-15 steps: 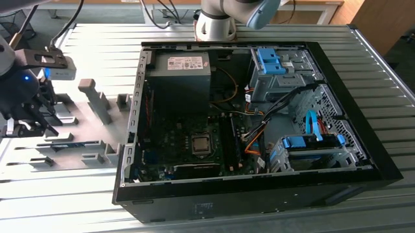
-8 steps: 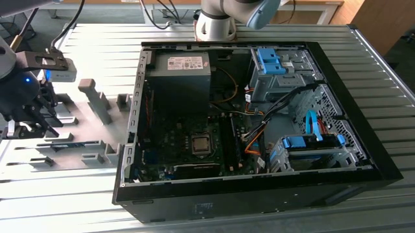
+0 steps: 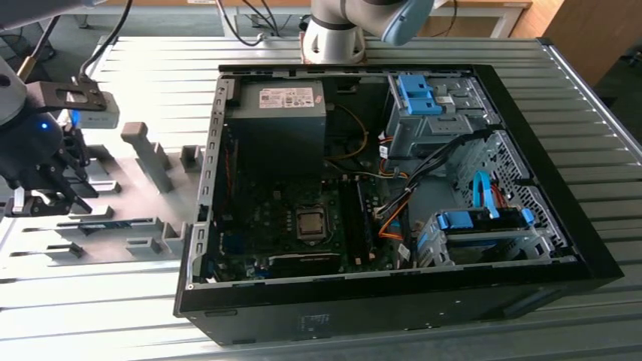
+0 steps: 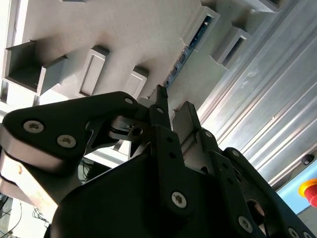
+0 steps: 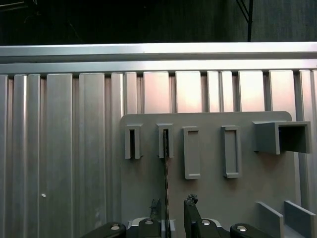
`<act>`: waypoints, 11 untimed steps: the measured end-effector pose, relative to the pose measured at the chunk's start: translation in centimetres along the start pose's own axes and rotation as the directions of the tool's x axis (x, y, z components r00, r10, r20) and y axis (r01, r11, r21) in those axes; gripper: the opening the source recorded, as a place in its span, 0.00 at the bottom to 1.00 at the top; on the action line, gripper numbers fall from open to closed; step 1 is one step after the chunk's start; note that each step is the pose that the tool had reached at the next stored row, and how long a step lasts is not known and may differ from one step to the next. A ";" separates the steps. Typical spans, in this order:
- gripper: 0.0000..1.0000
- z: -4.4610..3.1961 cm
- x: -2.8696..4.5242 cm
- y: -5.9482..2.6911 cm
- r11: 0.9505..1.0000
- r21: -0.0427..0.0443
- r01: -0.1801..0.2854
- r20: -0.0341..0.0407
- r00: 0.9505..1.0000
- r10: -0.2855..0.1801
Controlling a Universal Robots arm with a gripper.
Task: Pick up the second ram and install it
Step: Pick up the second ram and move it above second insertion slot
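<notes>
The black two-fingered tool (image 5: 172, 207) hangs released over the grey plastic fixture plate (image 5: 148, 188). In the first wrist view its fingers (image 5: 190, 208) stand apart, with the second ram (image 5: 166, 168), a thin, long blue-green circuit-board stick, running edge-on into the gap between them. The stick sits in the plate's grey slotted blocks on the ribbed metal worktop (image 3: 150, 60), at the exterior view's left of the open black computer case (image 3: 401, 308).

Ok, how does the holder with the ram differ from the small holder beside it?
The ram's holder has the second ram seated edge-on in its slot; the neighbouring holder has a bare dark slot. The ram's holder lines up with the open fingers, which straddle the stick; the neighbouring holder sits off to one side. Both are small grey blocks.
</notes>
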State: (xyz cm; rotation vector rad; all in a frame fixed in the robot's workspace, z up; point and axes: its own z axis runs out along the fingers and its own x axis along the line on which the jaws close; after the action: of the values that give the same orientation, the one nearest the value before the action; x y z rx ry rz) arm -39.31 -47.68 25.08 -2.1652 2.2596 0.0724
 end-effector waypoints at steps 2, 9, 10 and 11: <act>0.32 0.10 0.00 0.00 1.000 0.000 0.000 0.000 1.000 0.000; 0.32 0.52 0.02 -0.01 1.000 0.000 0.000 0.000 1.000 0.000; 0.32 0.59 0.03 -0.01 1.000 0.000 0.000 0.000 1.000 0.000; 0.32 0.66 0.03 -0.02 1.000 0.000 0.000 0.000 1.000 0.000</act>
State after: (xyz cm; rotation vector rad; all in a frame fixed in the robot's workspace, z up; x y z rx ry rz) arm -39.31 -47.69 24.42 -2.1652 2.2596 0.0724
